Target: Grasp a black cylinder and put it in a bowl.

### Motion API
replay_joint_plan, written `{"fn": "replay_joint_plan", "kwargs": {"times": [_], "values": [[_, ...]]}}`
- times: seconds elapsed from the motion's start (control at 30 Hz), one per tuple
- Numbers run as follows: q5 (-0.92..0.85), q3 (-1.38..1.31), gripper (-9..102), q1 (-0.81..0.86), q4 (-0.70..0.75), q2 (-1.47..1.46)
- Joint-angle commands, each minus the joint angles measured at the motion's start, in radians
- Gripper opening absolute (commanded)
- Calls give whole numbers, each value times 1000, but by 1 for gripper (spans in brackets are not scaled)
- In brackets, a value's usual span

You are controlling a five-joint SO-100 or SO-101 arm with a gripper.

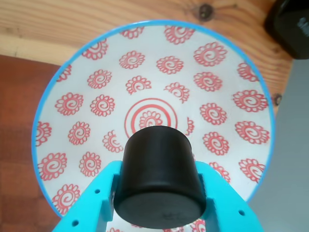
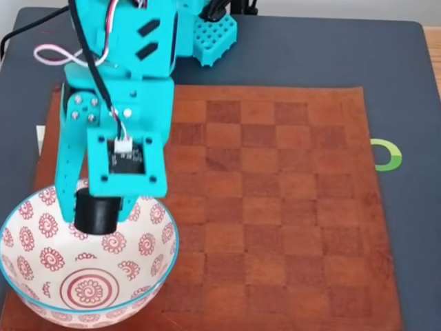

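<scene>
My turquoise gripper (image 1: pixel 159 188) (image 2: pixel 98 212) is shut on the black cylinder (image 1: pixel 160 176) (image 2: pixel 96 212), a short matte piece with flat ends. It hangs just above the inside of the bowl (image 1: pixel 217 67) (image 2: pixel 148 241), a large white one with red spiral flowers, a red ringed centre and a light blue rim. In the wrist view the cylinder covers the lower part of the bowl's centre rings. In the fixed view the bowl sits at the lower left, on the corner of the board, and the cylinder is over its far inner wall.
A brown checkered board (image 2: pixel 275 207) lies on a dark grey mat (image 2: pixel 310 55). The arm's turquoise base (image 2: pixel 210 34) stands at the back. A green ring mark (image 2: pixel 387 154) is at the mat's right. A dark object (image 1: pixel 289 24) sits on wood at the wrist view's top right.
</scene>
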Motion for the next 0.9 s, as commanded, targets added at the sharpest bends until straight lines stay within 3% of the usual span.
{"fn": "replay_joint_plan", "kwargs": {"times": [0.0,0.17,0.33,0.53,0.87], "values": [[5,-40,23,5,-12,9],[-3,-40,32,6,3,11],[8,-41,22,20,25,25],[12,-43,-1,38,103,28],[61,-25,0,43,239,201]]}}
